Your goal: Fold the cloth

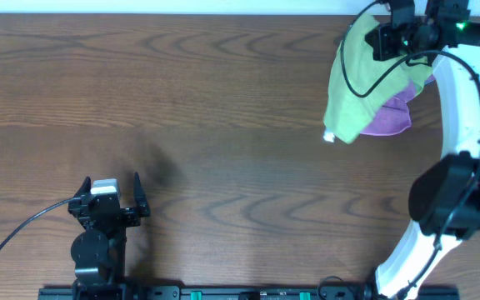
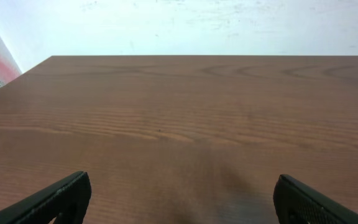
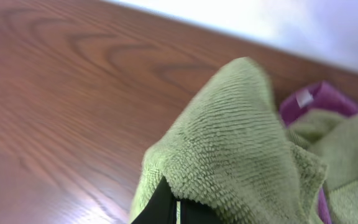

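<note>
The yellow-green cloth [image 1: 358,83] hangs bunched at the table's far right corner, a small white tag [image 1: 329,137] at its lower tip. My right gripper [image 1: 380,37] is shut on its upper part. In the right wrist view the terry cloth [image 3: 235,143] drapes over my shut gripper [image 3: 177,208] and hides a little of the fingertips. My left gripper [image 1: 112,178] stands open near the front left edge, far from the cloth. Between its fingers [image 2: 61,198] there is only bare wood.
A purple cloth [image 1: 389,118] lies under and beside the lifted cloth; it shows with a white label [image 3: 319,99] in the right wrist view, next to more green fabric [image 3: 347,149]. The table's far edge [image 1: 223,17] runs just behind them.
</note>
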Robot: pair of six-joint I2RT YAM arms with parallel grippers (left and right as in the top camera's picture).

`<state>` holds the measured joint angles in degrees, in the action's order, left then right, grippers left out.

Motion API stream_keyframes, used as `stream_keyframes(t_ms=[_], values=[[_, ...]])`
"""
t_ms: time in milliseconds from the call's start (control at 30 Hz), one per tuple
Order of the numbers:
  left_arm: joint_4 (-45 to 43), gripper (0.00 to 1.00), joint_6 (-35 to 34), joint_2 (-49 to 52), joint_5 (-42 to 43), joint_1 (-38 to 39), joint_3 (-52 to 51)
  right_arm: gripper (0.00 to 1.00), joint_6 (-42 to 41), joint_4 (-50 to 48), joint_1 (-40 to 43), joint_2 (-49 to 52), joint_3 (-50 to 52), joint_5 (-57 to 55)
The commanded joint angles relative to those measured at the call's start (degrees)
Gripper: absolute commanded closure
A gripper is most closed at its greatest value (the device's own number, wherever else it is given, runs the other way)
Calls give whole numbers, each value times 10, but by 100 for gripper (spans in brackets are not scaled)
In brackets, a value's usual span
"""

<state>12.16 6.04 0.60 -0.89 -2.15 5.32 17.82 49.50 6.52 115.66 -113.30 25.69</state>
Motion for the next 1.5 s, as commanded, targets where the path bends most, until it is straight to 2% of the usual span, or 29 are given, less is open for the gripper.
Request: stream_keyframes(t_ms=[0,367,600,1033,1267,1467], values=[[21,5,4,-3,-10,-2,-10,99,20,10,-38,-54,-14,4],[21,5,4,-3,-10,-2,-10,99,20,48,-139,-165,-13,-35],[21,5,4,-3,-10,-2,-10,99,20,101,-206,-217,-13,-106],[21,5,4,-3,-10,-2,-10,99,13,205,-210,-320,-13,-109],[21,5,4,-3,-10,-2,-10,99,-3,283,-212,-335,-12,-109],[21,5,4,-3,-10,-2,-10,99,-13,291,-213,-346,48,-107]])
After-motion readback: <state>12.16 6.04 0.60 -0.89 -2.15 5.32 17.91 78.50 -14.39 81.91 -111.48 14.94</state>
